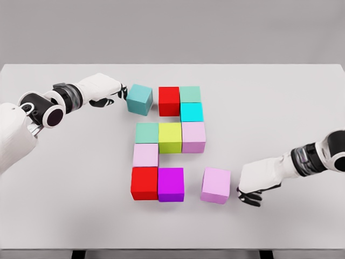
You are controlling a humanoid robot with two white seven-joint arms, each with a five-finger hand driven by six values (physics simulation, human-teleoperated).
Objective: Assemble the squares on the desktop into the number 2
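Reaching in from the left edge, the left arm lies almost level over the white table (48, 216), and the left hand (102, 89) ends just beside the teal cube (140, 99) at the top left of the pattern. Its dark fingertips (119, 95) are bent down and seem to touch that cube's left face, but they grasp nothing; whether there is real contact, I cannot tell. The right arm comes in from the right edge, and the right hand (260, 181) rests low on the table with its fingers curled under, close to the right side of the lilac cube (216, 185), holding nothing. This cube stands a little apart from the purple cube (171, 184) and the lower red cube (144, 183) in the bottom row. Above them stand the pale pink cube (145, 155), then the sage green cube (146, 133), the yellow-green cube (170, 137) and the pink cube (194, 137), then the cyan cube (192, 112), the mint cube (190, 94) and the upper red cube (168, 101). The left thumb shows below the palm.
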